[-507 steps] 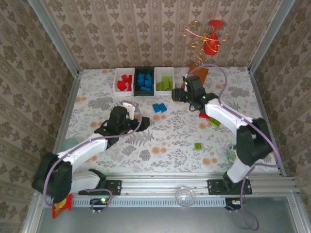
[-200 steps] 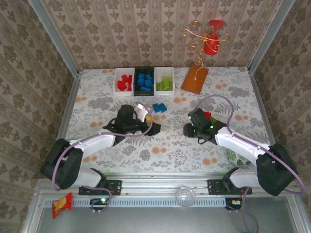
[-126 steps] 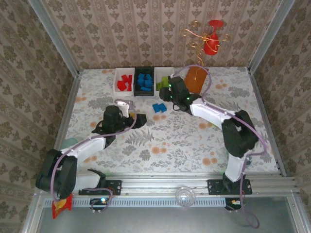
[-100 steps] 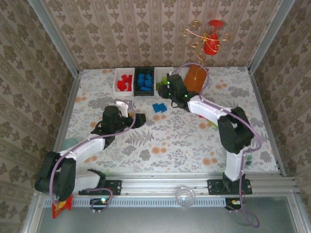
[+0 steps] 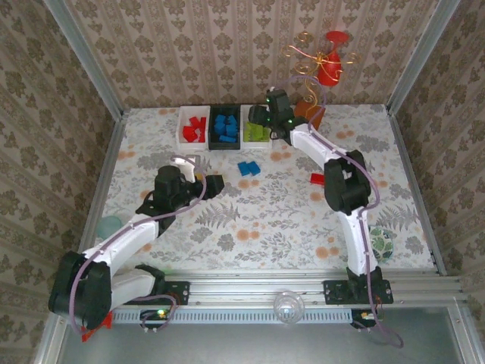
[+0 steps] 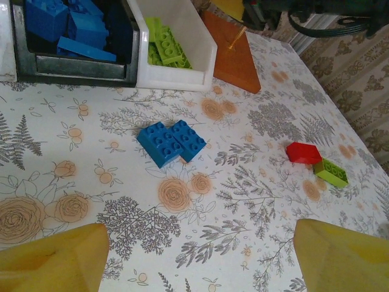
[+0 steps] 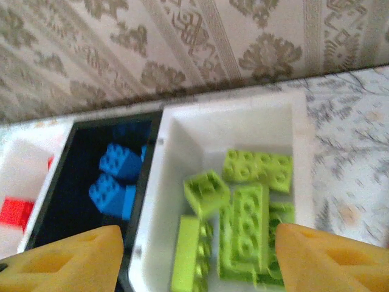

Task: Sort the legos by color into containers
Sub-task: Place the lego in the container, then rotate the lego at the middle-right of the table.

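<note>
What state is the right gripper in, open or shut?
Open: right gripper, fingers wide apart above the green legos.

White-and-black arms (image 5: 125, 236) (lilac cables (image 5: 170, 216)), yellow pincer fingertips (image 6: 51, 261)

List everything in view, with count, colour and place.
left white bin: one, back row, holds red legos
black bin: one, middle, holds blue legos
right white bin: one, holds lime legos
loose blue legos: two, touching, mid-table
loose red lego: one, right side
loose lime lego: one, beside the red
orange board: one, right of bins
teal cup: one, left edge
red ornament: one, gold wire, back right
patterned ball: one, near right
left gripper: open, facing loose blue legos
right gripper: open, above right white bin
</note>
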Robot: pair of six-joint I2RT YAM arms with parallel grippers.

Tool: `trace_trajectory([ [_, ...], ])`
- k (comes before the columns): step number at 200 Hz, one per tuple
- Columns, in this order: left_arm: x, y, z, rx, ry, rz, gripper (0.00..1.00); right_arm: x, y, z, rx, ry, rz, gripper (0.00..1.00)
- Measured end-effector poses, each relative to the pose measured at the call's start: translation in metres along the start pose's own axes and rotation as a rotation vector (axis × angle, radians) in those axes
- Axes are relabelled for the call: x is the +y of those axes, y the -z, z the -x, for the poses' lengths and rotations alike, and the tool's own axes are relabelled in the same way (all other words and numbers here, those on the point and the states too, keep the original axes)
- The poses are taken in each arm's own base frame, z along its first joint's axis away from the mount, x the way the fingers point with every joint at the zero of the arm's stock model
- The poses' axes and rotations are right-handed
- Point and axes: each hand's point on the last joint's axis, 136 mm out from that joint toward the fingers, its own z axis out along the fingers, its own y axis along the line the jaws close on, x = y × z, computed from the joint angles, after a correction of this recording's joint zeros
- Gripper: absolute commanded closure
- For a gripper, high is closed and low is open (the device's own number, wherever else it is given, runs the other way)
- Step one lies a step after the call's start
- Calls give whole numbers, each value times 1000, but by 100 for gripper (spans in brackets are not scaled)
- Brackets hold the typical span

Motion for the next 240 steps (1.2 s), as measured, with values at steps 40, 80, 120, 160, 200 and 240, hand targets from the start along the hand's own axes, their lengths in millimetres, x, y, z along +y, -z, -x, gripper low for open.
trace_trajectory([
  [40, -8, -8, -4, 28, -4, -25, 19, -25, 82, -38, 65, 51, -39, 24],
  [80, -41, -20, -8, 67, -43, -105, 19, -104, 151, -83, 137, 7, -199, 13],
  [120, -52, -31, -11, 91, -58, -138, 19, -199, 187, -134, 232, -139, -380, 2],
  [160, -49, -35, -18, 114, -51, -136, 19, -230, 175, -139, 287, -231, -398, 1],
  [200, -49, -34, -17, 109, -53, -133, 19, -229, 154, -156, 376, -270, -348, 2],
  [240, -47, -33, -14, 101, -52, -126, 19, -228, 160, -182, 427, -299, -337, 5],
])
